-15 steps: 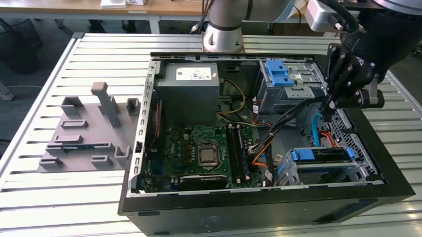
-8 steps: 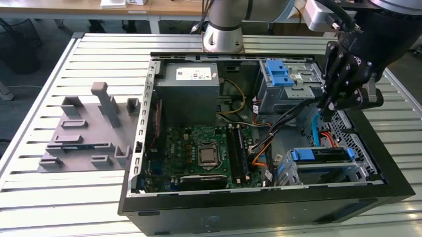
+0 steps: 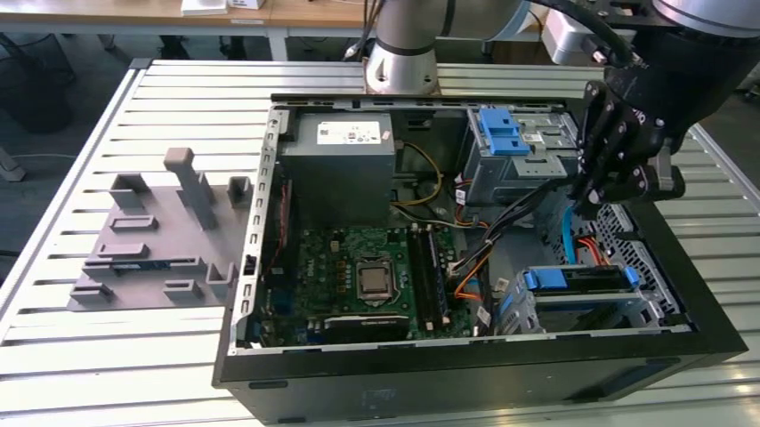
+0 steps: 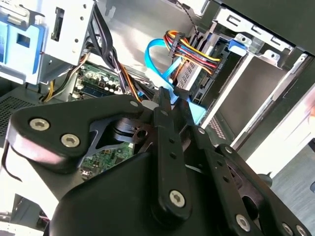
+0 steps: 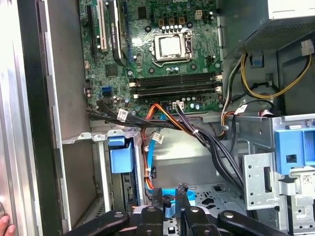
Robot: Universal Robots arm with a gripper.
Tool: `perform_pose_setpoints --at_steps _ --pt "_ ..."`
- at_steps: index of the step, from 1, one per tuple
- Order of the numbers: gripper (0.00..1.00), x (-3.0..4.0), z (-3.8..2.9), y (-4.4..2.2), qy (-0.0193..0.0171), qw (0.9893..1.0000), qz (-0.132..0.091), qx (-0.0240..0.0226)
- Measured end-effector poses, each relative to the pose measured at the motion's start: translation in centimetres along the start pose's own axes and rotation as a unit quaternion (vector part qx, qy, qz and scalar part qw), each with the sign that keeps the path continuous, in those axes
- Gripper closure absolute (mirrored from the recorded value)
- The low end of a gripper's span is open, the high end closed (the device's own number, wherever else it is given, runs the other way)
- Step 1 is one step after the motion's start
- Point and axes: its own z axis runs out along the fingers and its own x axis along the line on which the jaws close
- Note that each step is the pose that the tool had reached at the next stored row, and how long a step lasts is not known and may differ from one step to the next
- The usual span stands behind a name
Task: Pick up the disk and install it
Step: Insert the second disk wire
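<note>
Disk [image 3: 576,281] first: by my reading it sits in the lower drive cage [image 3: 642,307] at the near corner of the open computer case [image 3: 475,374], its blue rail end [image 5: 120,158] facing up in the first wrist view. In the second wrist view its metal side [image 4: 189,73] appears to have a bundle of coloured wires running into it. So I judge the picking up done and the install far along, perhaps finished. Whether the disk is pushed fully home I cannot see. My claw [image 3: 582,191] hangs inside the case just above that cage, beside the upper cage [image 3: 508,133] with its blue carrier, and it carries no disk. My claw [image 5: 170,194] is a little apart, though a blue data cable [image 4: 157,54] runs right behind its tip [image 4: 170,96] and muddles the picture. Counting: one disk, two cages with blue fittings, one blue data cable, one grey power-supply box [image 3: 344,151], one motherboard [image 5: 167,49], and one grey fixture plate [image 3: 155,240] lying on the slatted table [image 3: 71,356], outside the case on the exterior view's left and well apart from me. One person's fingertip [image 5: 4,227] rests at the table edge in the first wrist view.
</note>
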Motion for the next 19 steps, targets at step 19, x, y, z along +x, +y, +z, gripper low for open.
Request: perform_pose_setpoints --at_steps 19 --pt "0.84 0.0 1.32 0.0 0.0038 1.0 0.0 0.001"
